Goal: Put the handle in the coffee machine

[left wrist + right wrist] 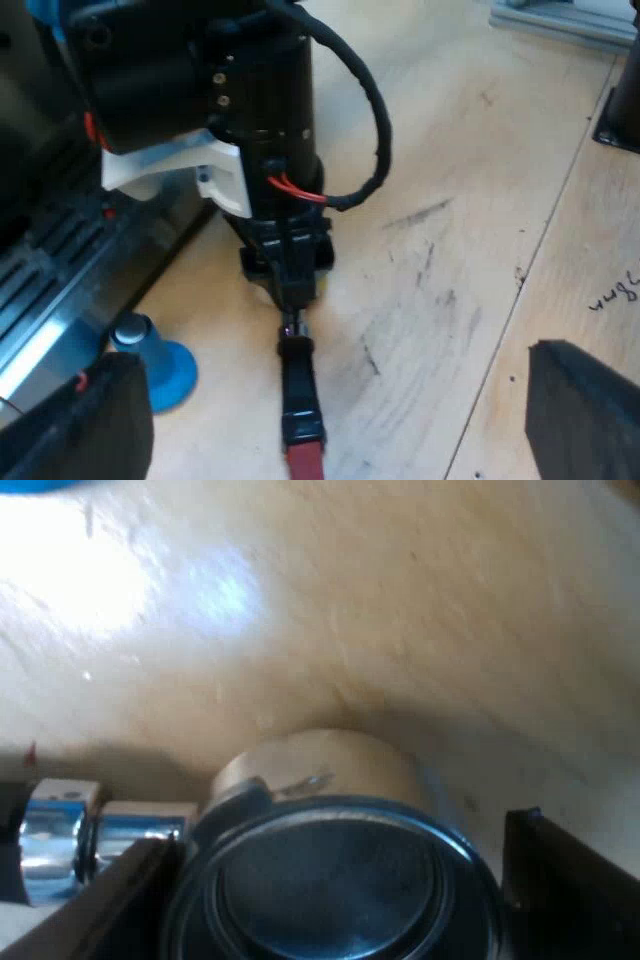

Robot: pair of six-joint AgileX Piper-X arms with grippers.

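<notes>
Logging risks, nearest first. Your left pincer (335, 385) hangs over the counter (450, 250), jaws wide apart, holding nothing. Just past it the holder (300, 400) lies along the counter, red end nearest, its basket under your right pincer (335, 850); clamped or not, cannot tell. A weak hold on the round basket would let the long handle swing or drop on lift. The blue tamper (160, 365) beside the handle could be knocked. Beyond, at the machine (50, 300), a tilted holder would likely jam.
</notes>
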